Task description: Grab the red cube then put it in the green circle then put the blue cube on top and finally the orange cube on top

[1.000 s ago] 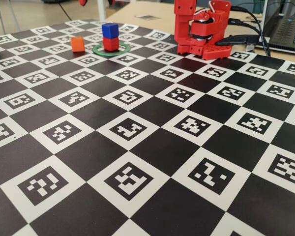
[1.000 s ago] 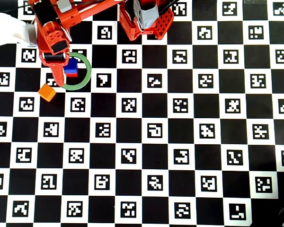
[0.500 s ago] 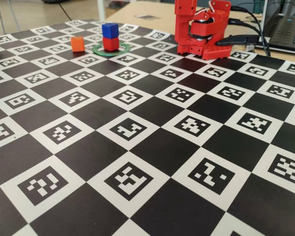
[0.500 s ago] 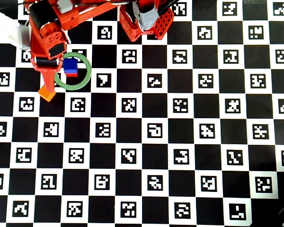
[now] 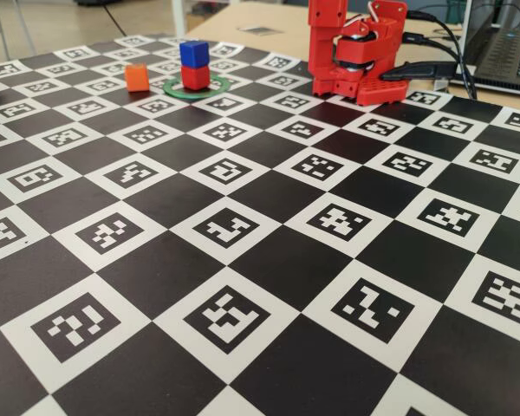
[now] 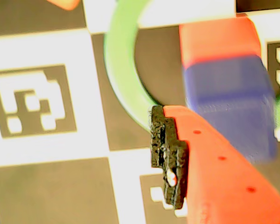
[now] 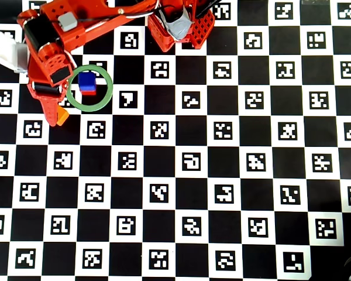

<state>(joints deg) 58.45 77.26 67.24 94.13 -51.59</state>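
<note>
The blue cube (image 5: 193, 54) stands on the red cube (image 5: 195, 78) inside the green circle (image 5: 215, 85). The orange cube (image 5: 137, 77) sits on the board just left of the ring. From overhead, the blue cube (image 7: 87, 80) covers all but a sliver of the red cube (image 7: 89, 92), and my gripper (image 7: 51, 116) hangs left of the green circle (image 7: 108, 89), partly over the orange cube (image 7: 62, 115). In the wrist view only one black-padded finger (image 6: 168, 156) shows, beside the blue cube (image 6: 229, 105). Part of the green circle shows to its left.
The red arm base (image 5: 355, 54) stands at the back of the checkerboard mat (image 5: 260, 260) with cables and a laptop (image 5: 507, 52) behind it. A white part on my gripper shows at the mat's left edge in the overhead view.
In the overhead view my gripper has swung left and downward, away from the stack, until it overlaps the orange cube. None of the cubes has moved.
</note>
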